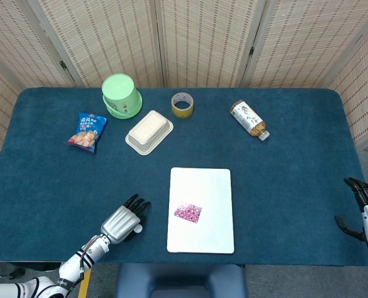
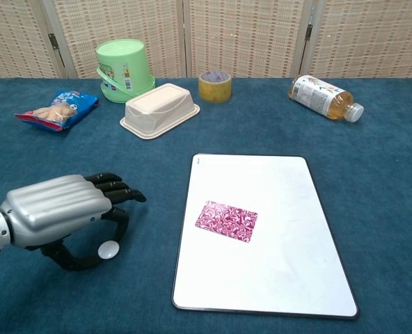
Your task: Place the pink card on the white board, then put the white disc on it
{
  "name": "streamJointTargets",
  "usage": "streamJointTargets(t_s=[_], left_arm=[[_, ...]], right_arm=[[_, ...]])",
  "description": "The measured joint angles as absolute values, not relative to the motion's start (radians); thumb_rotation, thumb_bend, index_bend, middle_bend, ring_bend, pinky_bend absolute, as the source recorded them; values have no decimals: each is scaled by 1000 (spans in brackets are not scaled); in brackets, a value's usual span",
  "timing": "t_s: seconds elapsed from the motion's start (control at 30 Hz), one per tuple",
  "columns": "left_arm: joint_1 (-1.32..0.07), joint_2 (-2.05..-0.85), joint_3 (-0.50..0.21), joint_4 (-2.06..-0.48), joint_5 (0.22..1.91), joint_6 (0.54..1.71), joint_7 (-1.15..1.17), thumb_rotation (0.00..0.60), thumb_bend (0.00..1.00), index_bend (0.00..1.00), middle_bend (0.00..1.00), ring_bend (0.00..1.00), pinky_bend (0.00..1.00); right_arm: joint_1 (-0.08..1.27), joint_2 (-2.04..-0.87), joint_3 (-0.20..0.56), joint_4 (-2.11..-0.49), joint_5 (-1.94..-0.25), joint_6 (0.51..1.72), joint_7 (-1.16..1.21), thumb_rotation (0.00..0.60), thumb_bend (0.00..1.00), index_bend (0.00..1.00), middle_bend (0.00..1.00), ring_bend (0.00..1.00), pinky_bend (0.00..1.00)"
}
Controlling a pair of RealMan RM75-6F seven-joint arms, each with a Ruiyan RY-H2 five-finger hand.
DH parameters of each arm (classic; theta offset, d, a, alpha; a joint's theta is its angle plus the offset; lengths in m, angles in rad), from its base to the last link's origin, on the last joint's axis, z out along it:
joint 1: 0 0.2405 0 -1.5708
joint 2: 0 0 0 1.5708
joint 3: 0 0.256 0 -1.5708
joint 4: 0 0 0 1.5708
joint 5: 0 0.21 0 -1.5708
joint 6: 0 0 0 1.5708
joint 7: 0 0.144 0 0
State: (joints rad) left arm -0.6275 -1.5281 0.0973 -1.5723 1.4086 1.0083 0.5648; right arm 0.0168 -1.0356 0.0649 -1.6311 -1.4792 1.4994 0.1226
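White board [image 2: 275,236]: lay flat on table, landmark for all below.
Left hand [image 2: 60,212]: just left of board, low over cloth; thumb and a curled finger closing round white disc [image 2: 108,250], grasp not confirmed; likely pickup for second step.
Right hand [image 1: 365,211]: far right of board, fingers spread, holding nothing, idle.
Pink card [image 2: 226,221]: already on board, left of centre; first step judged done.

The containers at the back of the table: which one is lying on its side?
The bottle with amber liquid, at the back right. The green bucket and the cream tray both rest upside down instead.
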Motion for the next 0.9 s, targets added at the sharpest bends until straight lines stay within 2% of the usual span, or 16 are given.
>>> streamJointTargets(t_s=[0.4,0.6,0.9], left_arm=[[-637,-1524,69,-1590,1430,996,536,600,427,500,127,119,0],[-673,-1537,16,-1608,1435,982,544,600,427,499,127,119,0],[-756,-1621,-81,-1579,1366,916,595,600,425,498,128,119,0]], right_arm=[[15,-1032,65,-1638,-1480,1503,116,600,292,119,156,123,114],[17,-1032,66,-1638,-1479,1502,116,600,292,119,156,122,114],[12,-1031,67,-1631,-1467,1501,123,600,292,118,156,122,114]])
